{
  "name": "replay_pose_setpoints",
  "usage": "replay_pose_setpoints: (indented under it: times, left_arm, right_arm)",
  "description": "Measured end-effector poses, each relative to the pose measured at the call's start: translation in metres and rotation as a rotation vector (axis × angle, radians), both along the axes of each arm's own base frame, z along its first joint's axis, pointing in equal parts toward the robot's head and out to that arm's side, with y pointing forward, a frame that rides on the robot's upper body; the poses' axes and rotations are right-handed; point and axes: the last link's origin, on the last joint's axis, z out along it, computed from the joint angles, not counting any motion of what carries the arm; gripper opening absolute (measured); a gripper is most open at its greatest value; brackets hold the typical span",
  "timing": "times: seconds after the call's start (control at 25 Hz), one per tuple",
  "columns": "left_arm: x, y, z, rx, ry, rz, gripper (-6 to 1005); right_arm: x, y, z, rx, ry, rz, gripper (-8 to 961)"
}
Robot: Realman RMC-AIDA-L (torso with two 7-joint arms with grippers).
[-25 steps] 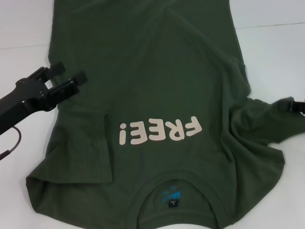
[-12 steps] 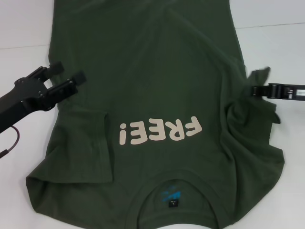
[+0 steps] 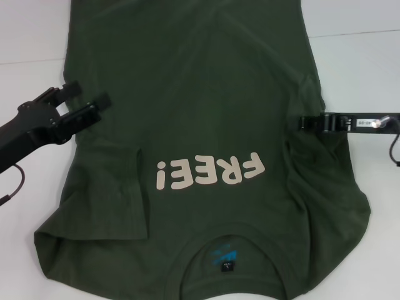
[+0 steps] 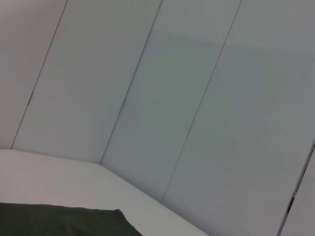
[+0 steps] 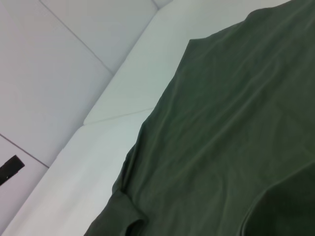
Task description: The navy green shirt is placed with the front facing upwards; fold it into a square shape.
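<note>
- A white table (image 3: 356, 69) lies under me, pale wall panels (image 4: 162, 98) behind it.
- The navy green shirt (image 3: 200, 94) lies spread front up, collar toward me, its beige lettering (image 3: 210, 172) showing.
- My left gripper (image 3: 87, 100) hovers at the shirt's left edge, jaws apart, holding nothing.
- My right gripper (image 3: 305, 123) reaches over the right edge; I cannot tell how its jaws stand.

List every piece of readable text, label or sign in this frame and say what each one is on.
"FREE!" in pale beige block letters, upside down in the head view, on the chest of the dark olive-green cotton shirt.
Small black label inside the collar: too small to read.
Blue print above that label: not legible.
White sticker on the right arm: too small to read.
Both wrist views: no text.
</note>
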Motion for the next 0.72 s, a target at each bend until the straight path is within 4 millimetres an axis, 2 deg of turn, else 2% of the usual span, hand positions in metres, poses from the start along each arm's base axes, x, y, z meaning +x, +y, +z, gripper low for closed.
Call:
replay_pose_setpoints:
  times: [0.16, 0.64, 0.72]
  left_arm:
    - [0.0, 0.001, 0.0, 0.003, 0.004, 0.0, 880]
    - [0.0, 0.004, 0.0, 0.008, 0.012, 0.005, 880]
    - [0.001, 0.004, -0.001, 0.008, 0.012, 0.004, 880]
  right_arm:
    - [0.0, 0.002, -0.01, -0.009, -0.011, -0.012, 55]
    - [0.0, 0.007, -0.02, -0.008, -0.042, -0.017, 78]
    - [-0.003, 0.009, -0.023, -0.014, -0.053, -0.008, 303]
